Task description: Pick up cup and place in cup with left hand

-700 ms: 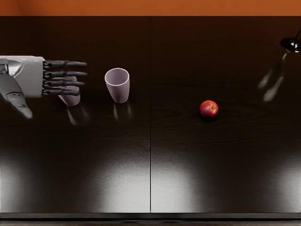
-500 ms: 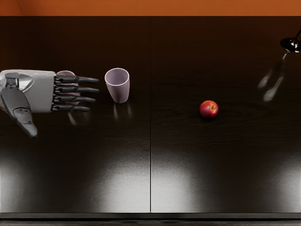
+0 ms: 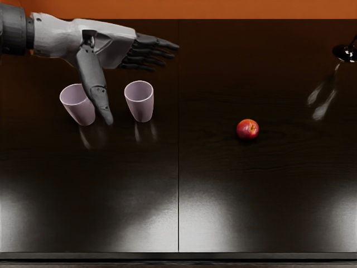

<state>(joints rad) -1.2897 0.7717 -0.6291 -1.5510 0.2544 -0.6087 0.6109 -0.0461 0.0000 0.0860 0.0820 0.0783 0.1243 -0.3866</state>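
Orange wall (image 3: pixel 234 9) at the back, glossy black wood-grained table (image 3: pixel 251 184) in front, and here's the grey-and-white left hand (image 3: pixel 106 47) reaching over it: fingers straight and near one another, thumb swung wide, nothing in its grasp. On the wrist side of that thumb stands one tapered pale lilac cup (image 3: pixel 76 105); on the fingertip side, its matching smooth pale lilac cup (image 3: pixel 141 106). The thumb overlaps the first cup's edge in view — contact, I can't tell. Why so wide? Likely to leave room for a cup between thumb and fingers, and the thumb's place between the two looks like setting up a grasp, though which cup it wants isn't clear. Both stand on their bases, mouths up, long axes running upright, narrowing downward — the slant looks like the camera's doing. That suits nesting: lift one, keep it upright, lower it base-first into the other. Well off beyond the fingertips sits a round red apple (image 3: pixel 247 129), apparently no part of this.
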